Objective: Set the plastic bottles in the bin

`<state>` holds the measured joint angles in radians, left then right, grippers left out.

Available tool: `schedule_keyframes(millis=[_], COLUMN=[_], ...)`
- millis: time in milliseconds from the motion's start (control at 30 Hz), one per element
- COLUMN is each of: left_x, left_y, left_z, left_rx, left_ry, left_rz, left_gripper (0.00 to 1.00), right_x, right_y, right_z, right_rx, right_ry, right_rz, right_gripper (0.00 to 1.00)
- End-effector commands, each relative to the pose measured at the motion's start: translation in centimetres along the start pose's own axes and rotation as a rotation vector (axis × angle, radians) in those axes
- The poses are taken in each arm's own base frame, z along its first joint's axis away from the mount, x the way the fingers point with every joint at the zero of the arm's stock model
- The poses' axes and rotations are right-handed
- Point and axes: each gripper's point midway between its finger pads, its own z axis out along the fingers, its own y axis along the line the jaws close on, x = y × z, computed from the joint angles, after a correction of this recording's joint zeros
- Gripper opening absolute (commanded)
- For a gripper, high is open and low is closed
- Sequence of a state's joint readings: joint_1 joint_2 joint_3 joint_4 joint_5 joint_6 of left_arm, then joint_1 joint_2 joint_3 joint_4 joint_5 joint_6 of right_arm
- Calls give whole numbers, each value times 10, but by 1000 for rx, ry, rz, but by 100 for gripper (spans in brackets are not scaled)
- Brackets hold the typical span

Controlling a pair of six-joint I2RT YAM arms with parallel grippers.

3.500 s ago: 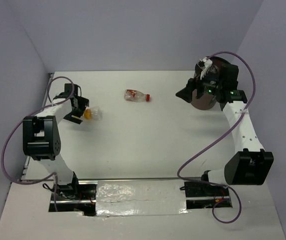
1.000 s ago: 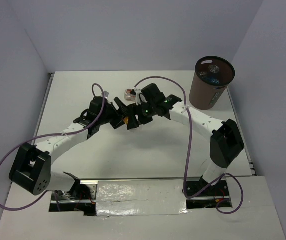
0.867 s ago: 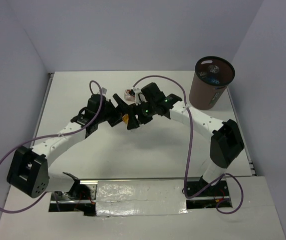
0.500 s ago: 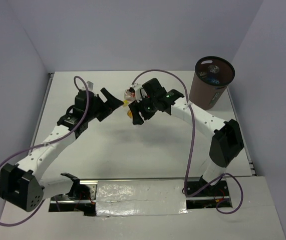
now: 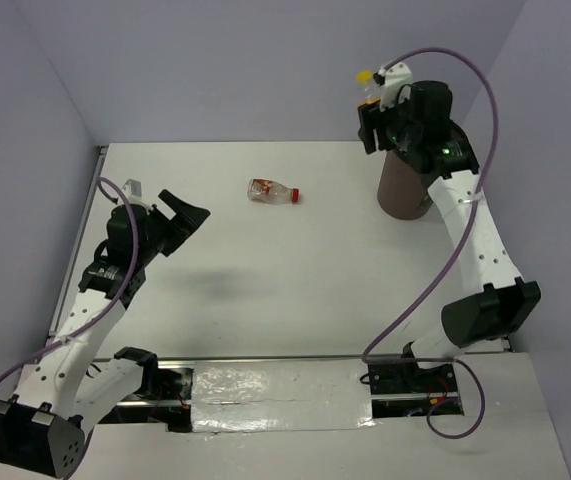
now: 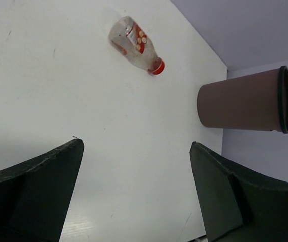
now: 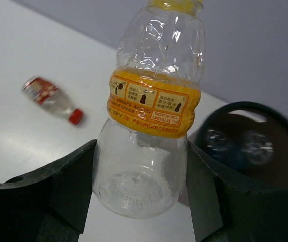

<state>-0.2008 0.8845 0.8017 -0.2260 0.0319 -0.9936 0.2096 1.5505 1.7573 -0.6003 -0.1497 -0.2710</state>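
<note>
Above the far right corner of the surface, the right gripper (image 7: 144, 199) clamps the yellow-capped bottle (image 7: 154, 101) upright, with the bin (image 7: 265, 110) mouth just beside and below it. The left gripper (image 6: 133, 196) hangs open near the left edge, nearer the red-capped bottle (image 6: 133, 43), which lies flat.

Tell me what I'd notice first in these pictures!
The right gripper holds a short clear plastic bottle with an orange label and yellow cap high beside the dark brown round bin at the far right. A clear red-capped plastic bottle lies alone on the white table.
</note>
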Motion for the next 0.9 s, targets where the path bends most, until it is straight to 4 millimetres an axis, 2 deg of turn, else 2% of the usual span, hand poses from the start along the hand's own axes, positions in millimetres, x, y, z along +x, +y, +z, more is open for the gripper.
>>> schedule_keyframes(millis=[0, 67, 100, 167, 233, 300, 433, 533, 633, 667, 733, 867], left_x=[10, 12, 14, 14, 15, 16, 19, 20, 20, 20, 20, 20], left_y=[9, 11, 14, 14, 17, 19, 22, 23, 23, 23, 23, 22], left_z=[-2, -4, -4, -7, -8, -9, -9, -8, -8, -8, -8, -7], left_rx=[3, 5, 0, 7, -1, -6, -11, -11, -13, -12, -13, -12], left_ry=[22, 23, 24, 19, 18, 21, 30, 32, 33, 34, 35, 36], left_rz=[-1, -9, -11, -10, -9, -4, -9, -10, -13, -11, -10, -5], left_gripper=[99, 99, 99, 99, 100, 99, 99, 99, 99, 99, 100, 99], right_x=[-51, -51, -44, -33, -15, 5, 32, 46, 55, 56, 53, 26], right_y=[-53, -85, -107, -128, -156, -167, -172, -165, -156, -155, -156, -153], right_z=[-31, -34, -37, -31, -27, -15, 2, 16, 27, 29, 28, 13], right_rx=[222, 347, 404, 444, 484, 467, 406, 329, 266, 258, 258, 253], right_ry=[-177, -188, -174, -145, -105, -57, 6, 36, 62, 69, 61, -21], right_rz=[-37, 25, 53, 94, 141, 175, 239, 273, 288, 296, 296, 262], right_gripper=[10, 11, 12, 12, 13, 16, 24, 34, 56, 74, 89, 99])
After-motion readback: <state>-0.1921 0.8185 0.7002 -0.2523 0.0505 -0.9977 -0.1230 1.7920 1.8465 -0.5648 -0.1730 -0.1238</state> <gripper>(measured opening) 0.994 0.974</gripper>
